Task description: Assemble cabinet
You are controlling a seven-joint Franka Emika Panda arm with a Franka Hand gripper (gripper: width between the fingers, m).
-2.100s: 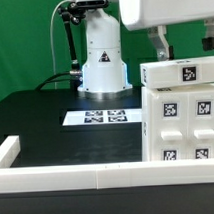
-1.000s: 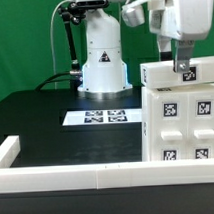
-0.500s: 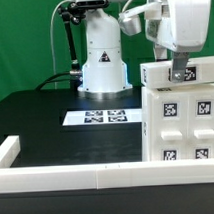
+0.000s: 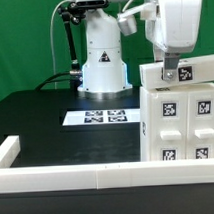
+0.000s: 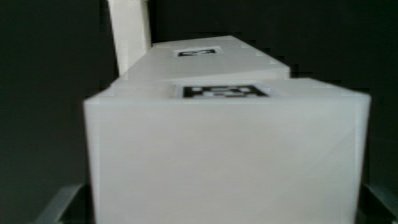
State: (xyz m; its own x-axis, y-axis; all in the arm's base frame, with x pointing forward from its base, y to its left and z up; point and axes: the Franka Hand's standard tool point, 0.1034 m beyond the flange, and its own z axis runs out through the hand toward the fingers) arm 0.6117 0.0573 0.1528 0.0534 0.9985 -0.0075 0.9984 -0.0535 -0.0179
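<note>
Looking at the cabinet (image 4: 180,117) standing upright at the near edge of the worktop (image 4: 40,112), over toward the corner on the exterior view's right, pressing right up against the white rail (image 4: 67,176) along that edge. Seeing tagged squares (image 4: 167,110) across the upper front face and more tagged ones lower down, so guessing at panels already sitting in the body. Not managing to tell fitted from just moulded-in, though. Not spotting any loose parts lying on the black top, only the marker board (image 4: 102,117) lying flat nearer the middle, in front of the arm's base (image 4: 102,67).

Seeing the gripper (image 4: 171,76) hanging right at the cabinet's top edge, one finger (image 4: 171,69) touching the top slab. Getting, from the wrist view, the top slab close up, tag on top, filling nearly everything, with dark bits on either side, the fingers straddling it. Calling it clamped on the piece, not merely spread around it.

Judging progress as probably well along, with the big body standing and nothing obviously waiting to go in. Guessing at a grab at the top as the step in hand. Not ruling out unfinished work on the sides hidden from both cameras.
</note>
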